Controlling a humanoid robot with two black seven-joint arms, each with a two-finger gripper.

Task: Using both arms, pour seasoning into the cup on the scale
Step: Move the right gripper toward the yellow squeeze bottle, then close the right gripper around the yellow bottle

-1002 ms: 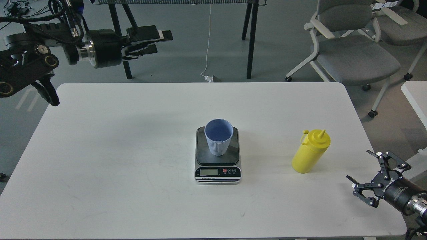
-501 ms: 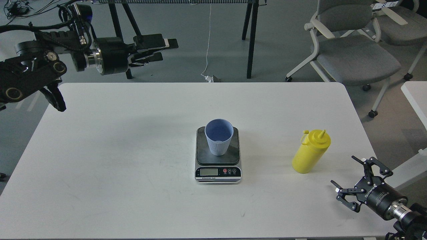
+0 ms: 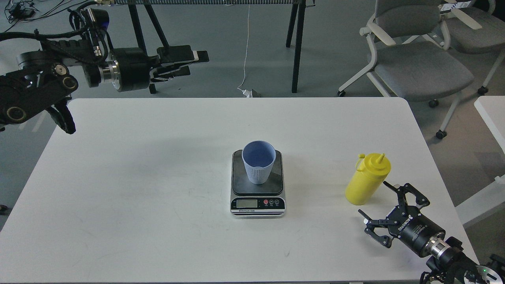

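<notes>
The light-blue ribbed cup (image 3: 259,165) stands upright on the dark plate of the scale (image 3: 258,197) at the table's middle. The yellow squeeze bottle (image 3: 368,178) stands upright to the right, its tethered cap hanging off the nozzle. My right gripper (image 3: 374,199) is open and empty, low over the table just below and right of the bottle, not touching it. My left gripper (image 3: 193,63) is raised at the upper left beyond the table's far edge, fingers pointing right with a narrow gap between them, holding nothing.
The white table (image 3: 158,177) carries only the scale and bottle. Grey office chairs (image 3: 418,59) stand at the back right. A black frame with legs (image 3: 296,47) stands behind the table. Another white table edge (image 3: 491,114) is at the far right.
My right gripper has moved left and forward from the table's right edge to just beside the bottle. My left arm shifted slightly right, then held. Cup, scale and bottle have not moved.
</notes>
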